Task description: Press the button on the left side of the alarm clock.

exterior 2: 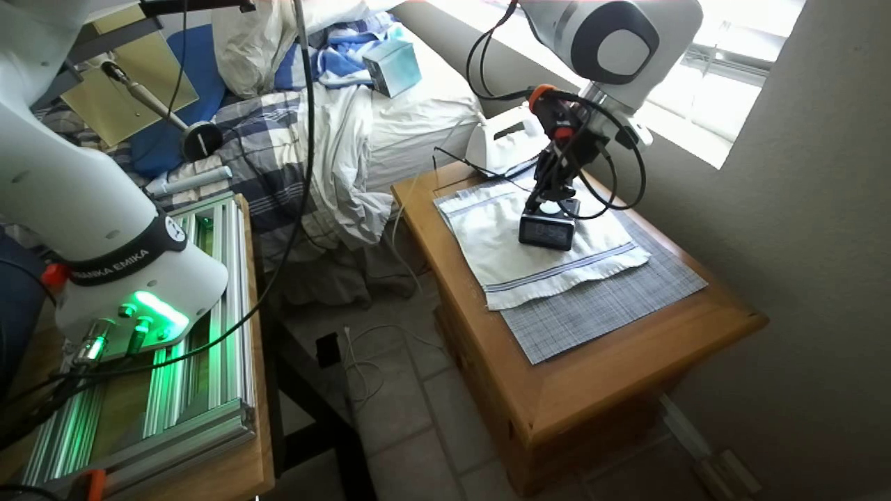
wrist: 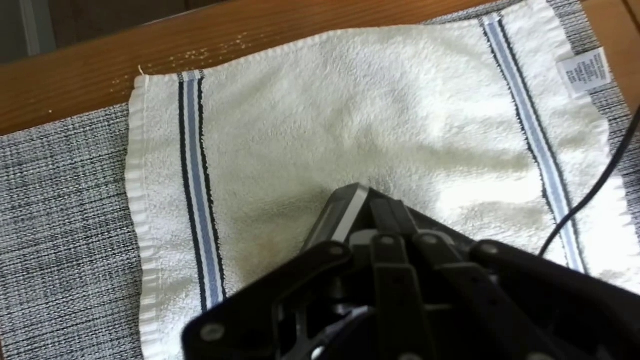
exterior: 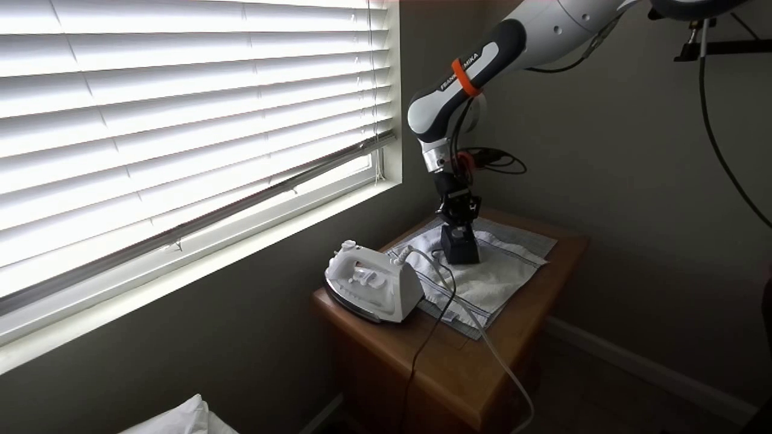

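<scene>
The alarm clock is a small black box on a white towel; it shows in both exterior views (exterior: 460, 248) (exterior 2: 547, 232). Its display faces the camera in an exterior view, with faint digits. A pale round patch (exterior 2: 551, 207) shows on its top. My gripper (exterior: 459, 222) is directly above the clock, fingertips together with nothing between them. In an exterior view the fingertips (exterior 2: 532, 206) are at the left part of the clock's top. In the wrist view the shut fingertips (wrist: 392, 204) cover much of the clock (wrist: 340, 212); whether they touch it cannot be told.
The white towel (wrist: 320, 115) lies on a grey woven mat (exterior 2: 592, 320) on a wooden nightstand (exterior 2: 626, 390). A white corded iron (exterior: 374, 283) stands beside the clock. A dark cord (wrist: 595, 192) runs over the towel. A window with blinds (exterior: 181, 120) and walls border the nightstand.
</scene>
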